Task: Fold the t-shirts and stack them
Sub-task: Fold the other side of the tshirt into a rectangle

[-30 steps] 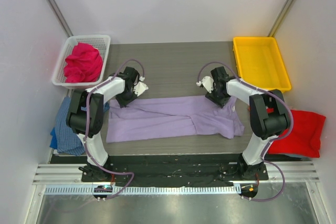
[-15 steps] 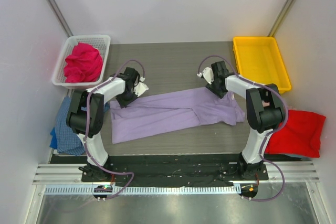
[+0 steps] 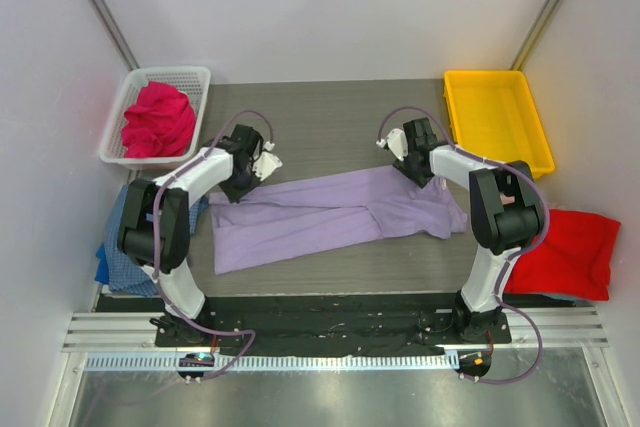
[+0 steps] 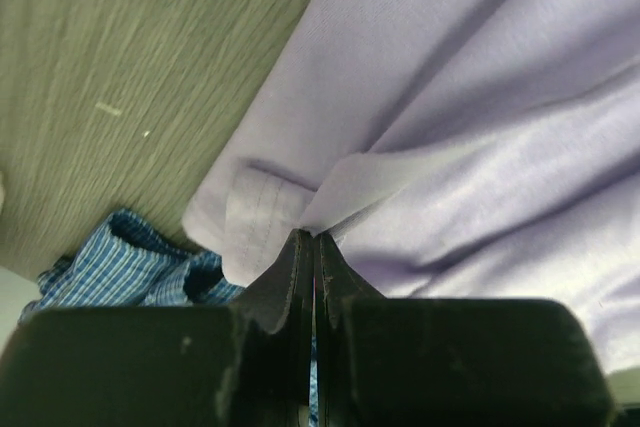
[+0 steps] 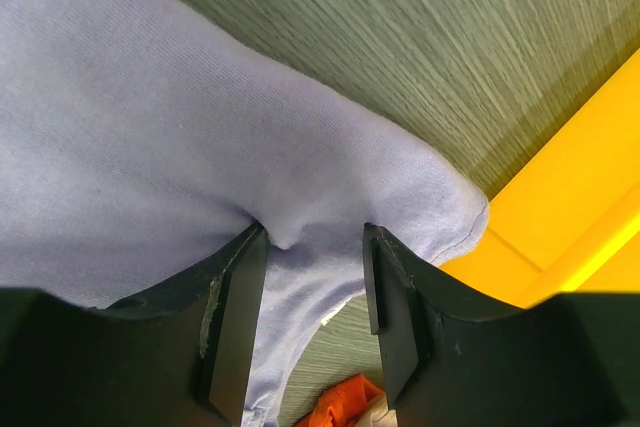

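Grey wood-grain table (image 3: 330, 117), white walls (image 3: 320, 7) on 3 sides, metal rail (image 3: 110, 332) along the near edge. White basket (image 3: 200, 75) sat at the far-left corner w/ the pink tee (image 3: 157, 119) heaped in it; yellow tray (image 3: 497, 127) at far right. Lavender tee (image 3: 320, 212) lay wrinkled across the table's middle btwn my arms, on a slant, right end farther back than the left. My left gripper (image 4: 315, 239) was pressed tight together, pinching a thin fold of that tee at its left end, by a hemmed edge. My right gripper (image 5: 313, 237) was on the same tee at its far-right corner, fingers (image 5: 235, 297) part-spread w/ cloth beneath the tips, tray just beside. Checked tee (image 3: 118, 247) lay crumpled past the table's left edge, red tee (image 3: 570, 252) past the right.
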`<move>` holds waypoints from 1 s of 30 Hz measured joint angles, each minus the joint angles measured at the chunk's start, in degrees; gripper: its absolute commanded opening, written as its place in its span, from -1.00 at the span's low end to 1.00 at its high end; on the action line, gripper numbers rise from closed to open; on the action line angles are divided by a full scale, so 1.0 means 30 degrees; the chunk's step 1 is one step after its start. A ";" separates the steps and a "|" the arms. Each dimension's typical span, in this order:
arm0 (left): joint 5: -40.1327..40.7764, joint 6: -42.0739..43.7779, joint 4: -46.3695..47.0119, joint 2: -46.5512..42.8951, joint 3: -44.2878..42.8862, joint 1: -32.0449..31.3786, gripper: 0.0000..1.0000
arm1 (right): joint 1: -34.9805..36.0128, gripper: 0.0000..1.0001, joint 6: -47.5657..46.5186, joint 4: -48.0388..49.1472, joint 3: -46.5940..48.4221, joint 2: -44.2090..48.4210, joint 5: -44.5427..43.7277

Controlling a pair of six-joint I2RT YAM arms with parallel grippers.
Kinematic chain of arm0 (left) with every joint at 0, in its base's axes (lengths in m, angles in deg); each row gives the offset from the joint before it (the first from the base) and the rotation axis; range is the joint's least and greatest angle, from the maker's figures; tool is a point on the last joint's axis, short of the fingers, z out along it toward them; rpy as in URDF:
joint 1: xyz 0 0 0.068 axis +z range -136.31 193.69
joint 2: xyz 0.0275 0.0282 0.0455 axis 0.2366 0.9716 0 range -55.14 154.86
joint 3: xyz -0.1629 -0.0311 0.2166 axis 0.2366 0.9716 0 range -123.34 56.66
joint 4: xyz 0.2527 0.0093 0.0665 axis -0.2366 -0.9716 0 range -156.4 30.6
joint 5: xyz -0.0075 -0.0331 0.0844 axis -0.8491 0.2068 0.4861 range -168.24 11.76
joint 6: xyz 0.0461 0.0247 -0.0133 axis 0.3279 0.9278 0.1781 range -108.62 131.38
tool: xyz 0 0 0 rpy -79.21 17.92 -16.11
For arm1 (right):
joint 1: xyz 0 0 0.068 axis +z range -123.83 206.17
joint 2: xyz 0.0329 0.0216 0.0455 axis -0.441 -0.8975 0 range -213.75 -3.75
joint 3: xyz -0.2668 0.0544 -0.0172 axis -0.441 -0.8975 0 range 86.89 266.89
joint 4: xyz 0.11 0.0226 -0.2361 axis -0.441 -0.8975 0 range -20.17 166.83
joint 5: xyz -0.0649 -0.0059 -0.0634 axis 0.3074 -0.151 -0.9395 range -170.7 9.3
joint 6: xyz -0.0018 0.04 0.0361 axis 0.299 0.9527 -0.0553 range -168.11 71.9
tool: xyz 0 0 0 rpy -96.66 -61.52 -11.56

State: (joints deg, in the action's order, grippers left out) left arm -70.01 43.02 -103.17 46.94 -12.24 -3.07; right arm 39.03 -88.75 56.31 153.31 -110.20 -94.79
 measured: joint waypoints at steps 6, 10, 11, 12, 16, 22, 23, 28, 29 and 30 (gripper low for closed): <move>-0.0430 -0.0350 -0.0641 -0.1676 0.0109 -0.0182 -0.95 | -0.0051 0.02 -0.0007 0.0284 -0.0131 0.0000 -0.0102; -0.0546 -0.0561 -0.0925 -0.2251 0.0546 -0.0525 -0.94 | -0.0087 0.02 -0.0015 0.0495 -0.0226 0.0015 -0.0197; -0.0576 -0.0634 -0.1005 -0.2397 0.0772 -0.0663 -0.94 | -0.0087 0.02 -0.0022 0.0554 -0.0262 0.0022 -0.0219; -0.0612 -0.0758 -0.1115 -0.2543 0.0984 -0.0780 -0.94 | -0.0087 0.02 -0.0044 0.0576 -0.0277 0.0029 -0.0233; -0.0663 -0.1086 -0.1494 -0.3206 0.1756 -0.1268 -0.93 | -0.0087 0.02 -0.0073 0.0758 -0.0393 0.0073 -0.0284; -0.0670 -0.1530 -0.1821 -0.4641 0.2324 -0.1625 -0.87 | -0.0087 0.02 -0.0146 0.0976 -0.0597 0.0160 -0.0277; -0.0663 -0.1566 -0.1821 -0.4867 0.2397 -0.1639 -0.84 | -0.0087 0.01 -0.0153 0.0998 -0.0619 0.0197 -0.0284; -0.0284 -0.1610 -0.1785 -0.5100 0.2965 -0.1661 -0.67 | -0.0087 0.01 -0.0153 0.1137 -0.0743 0.0262 -0.0277; -0.0146 -0.1603 -0.1785 -0.5071 0.3104 -0.1661 -0.63 | -0.0095 0.01 -0.0168 0.1158 -0.0780 0.0270 -0.0284; -0.0015 -0.1574 -0.1778 -0.5005 0.3242 -0.1661 -0.61 | -0.0124 0.01 -0.0204 0.1209 -0.0823 0.0299 -0.0284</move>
State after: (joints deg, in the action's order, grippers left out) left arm -70.06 38.30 -108.50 31.92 -2.52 -8.05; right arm 38.66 -89.36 59.94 150.84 -109.30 -95.64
